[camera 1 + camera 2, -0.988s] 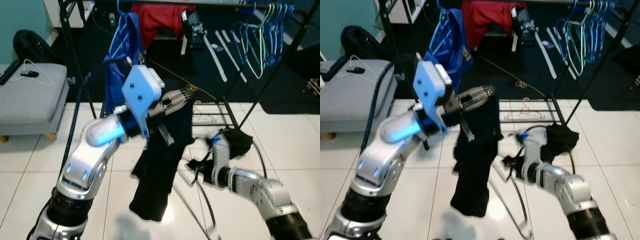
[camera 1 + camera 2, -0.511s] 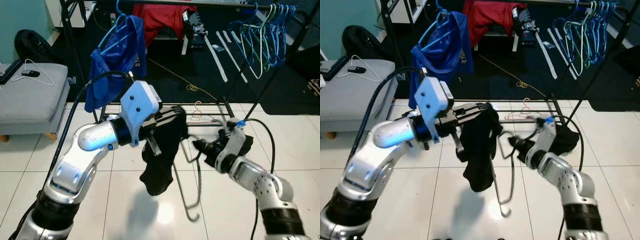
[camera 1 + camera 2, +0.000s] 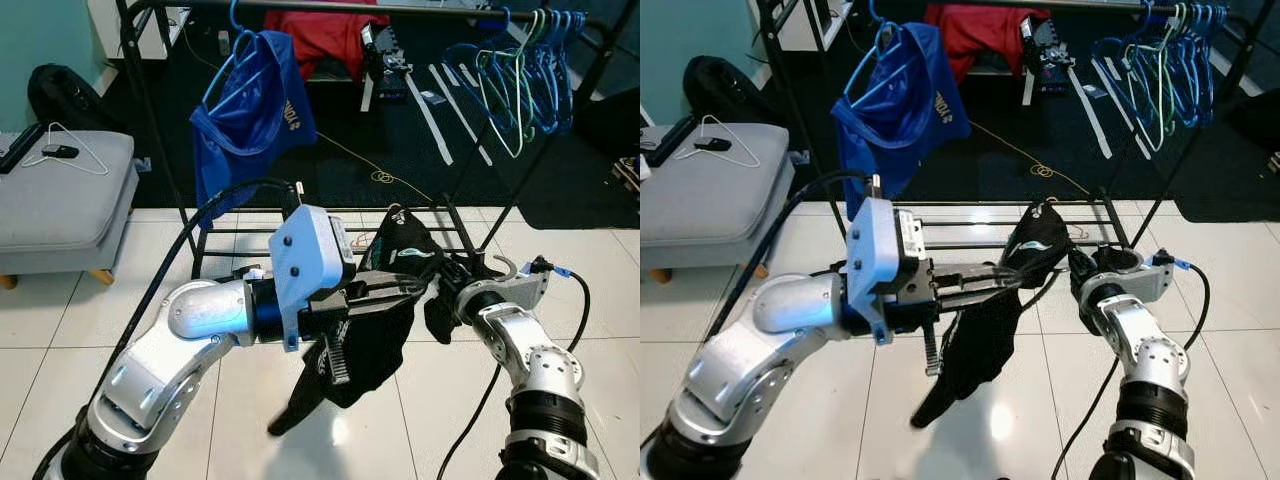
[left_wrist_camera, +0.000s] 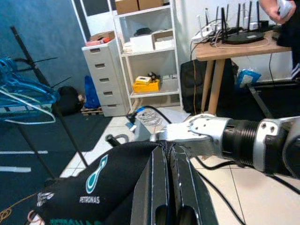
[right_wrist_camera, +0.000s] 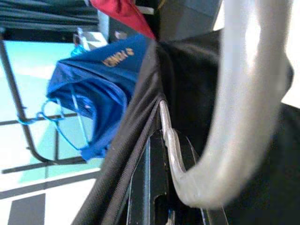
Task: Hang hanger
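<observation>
A black shirt [image 3: 375,330] with a teal logo hangs over a silver wire hanger, low in front of the rack. My left gripper [image 3: 412,287] reaches in from the left and is shut on the shirt's upper edge; in the left wrist view its fingers [image 4: 161,187] press together against the cloth [image 4: 89,187]. My right gripper [image 3: 455,292] comes from the right, shut on the hanger just below its hook [image 3: 499,266], which points up. In the right wrist view the silver hook [image 5: 243,93] curves out from between the black fingers. The hanger's shoulders are hidden under the shirt.
The black clothes rack's top bar [image 3: 400,8] carries a blue shirt on a blue hanger [image 3: 250,110], a red garment [image 3: 320,30] and several bare blue and green hangers [image 3: 520,80]. A grey ottoman [image 3: 60,200] with a white hanger [image 3: 60,135] stands left. White tiled floor lies below.
My right arm lifted the hanger toward the rack. The hanger turned over: its hook, hanging toward the floor before, now points up at my right gripper. The shirt bunched higher.
</observation>
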You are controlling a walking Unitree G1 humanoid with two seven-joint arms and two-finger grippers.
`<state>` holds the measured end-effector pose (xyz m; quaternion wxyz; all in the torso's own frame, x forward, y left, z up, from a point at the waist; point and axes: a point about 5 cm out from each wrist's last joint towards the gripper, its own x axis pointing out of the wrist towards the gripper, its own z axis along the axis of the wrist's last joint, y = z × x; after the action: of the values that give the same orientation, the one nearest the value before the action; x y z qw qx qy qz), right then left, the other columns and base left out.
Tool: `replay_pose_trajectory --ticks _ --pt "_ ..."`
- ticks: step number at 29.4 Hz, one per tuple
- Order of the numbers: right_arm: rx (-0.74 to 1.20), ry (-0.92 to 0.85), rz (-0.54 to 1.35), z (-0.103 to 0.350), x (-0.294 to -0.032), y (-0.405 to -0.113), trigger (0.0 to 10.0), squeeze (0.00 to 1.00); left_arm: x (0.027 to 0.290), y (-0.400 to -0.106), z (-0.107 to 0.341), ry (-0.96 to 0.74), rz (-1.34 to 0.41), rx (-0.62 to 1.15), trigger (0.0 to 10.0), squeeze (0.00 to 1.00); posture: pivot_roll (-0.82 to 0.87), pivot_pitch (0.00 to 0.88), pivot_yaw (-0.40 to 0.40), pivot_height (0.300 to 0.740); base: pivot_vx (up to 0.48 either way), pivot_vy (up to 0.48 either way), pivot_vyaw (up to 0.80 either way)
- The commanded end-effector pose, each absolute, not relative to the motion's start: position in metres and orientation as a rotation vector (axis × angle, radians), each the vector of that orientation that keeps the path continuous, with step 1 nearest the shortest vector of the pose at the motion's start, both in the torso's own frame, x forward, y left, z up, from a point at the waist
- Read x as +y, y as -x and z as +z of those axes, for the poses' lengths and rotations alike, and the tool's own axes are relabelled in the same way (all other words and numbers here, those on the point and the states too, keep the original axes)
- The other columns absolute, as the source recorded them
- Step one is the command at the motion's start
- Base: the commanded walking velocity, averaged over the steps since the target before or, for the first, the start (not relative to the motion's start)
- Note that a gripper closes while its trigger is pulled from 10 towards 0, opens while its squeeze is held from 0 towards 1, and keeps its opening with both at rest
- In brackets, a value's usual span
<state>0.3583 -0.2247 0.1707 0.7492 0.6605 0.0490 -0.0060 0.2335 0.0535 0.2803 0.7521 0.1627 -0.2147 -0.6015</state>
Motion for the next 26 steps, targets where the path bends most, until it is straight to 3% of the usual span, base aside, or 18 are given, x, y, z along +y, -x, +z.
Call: replay_pose_trajectory --ticks 1,5,9,11,13,20,25,26 --pt "0.078 -1.498 -0.058 0.168 -0.232 -0.357 10.0 0.00 0.051 -0.221 0.283 -0.395 -1.371 -0.527 10.0 0.00 -0.01 0.240 -0.006 0.740 0.000 0.000 0.00" --pt "0.093 -1.530 0.132 0.194 -0.212 -0.358 10.0 0.00 0.058 -0.248 0.264 -0.593 -1.153 -0.472 10.0 0.00 -0.01 0.246 -0.005 0.740 0.000 0.000 0.00" --pt "0.178 -1.343 0.280 0.202 -0.189 -0.352 10.0 0.00 0.065 -0.265 0.253 -0.657 -1.028 -0.422 10.0 0.00 -0.02 0.249 -0.006 0.740 0.000 0.000 0.00" --pt "0.280 -1.142 0.428 0.200 -0.167 -0.338 10.0 0.00 0.076 -0.291 0.249 -0.675 -0.844 -0.382 10.0 0.00 -0.02 0.252 -0.009 0.740 0.000 0.000 0.00" --pt "0.300 -1.122 0.460 0.199 -0.163 -0.334 10.0 0.00 0.082 -0.301 0.251 -0.678 -0.775 -0.375 10.0 0.00 -0.03 0.254 -0.008 0.740 0.000 0.000 0.00" --pt "0.288 -1.125 0.414 0.195 -0.175 -0.332 10.0 0.00 0.098 -0.315 0.265 -0.680 -0.662 -0.392 10.0 0.00 -0.03 0.256 -0.004 0.740 0.000 0.000 0.00" --pt "0.214 -1.192 0.237 0.192 -0.209 -0.339 10.0 0.00 0.111 -0.311 0.282 -0.574 -0.651 -0.466 10.0 0.00 -0.03 0.261 -0.009 0.740 0.000 0.000 0.00" --pt "0.182 -1.221 0.199 0.195 -0.218 -0.340 10.0 0.00 0.112 -0.302 0.282 -0.512 -0.722 -0.496 10.0 0.00 -0.03 0.263 -0.010 0.740 0.000 0.000 0.00"
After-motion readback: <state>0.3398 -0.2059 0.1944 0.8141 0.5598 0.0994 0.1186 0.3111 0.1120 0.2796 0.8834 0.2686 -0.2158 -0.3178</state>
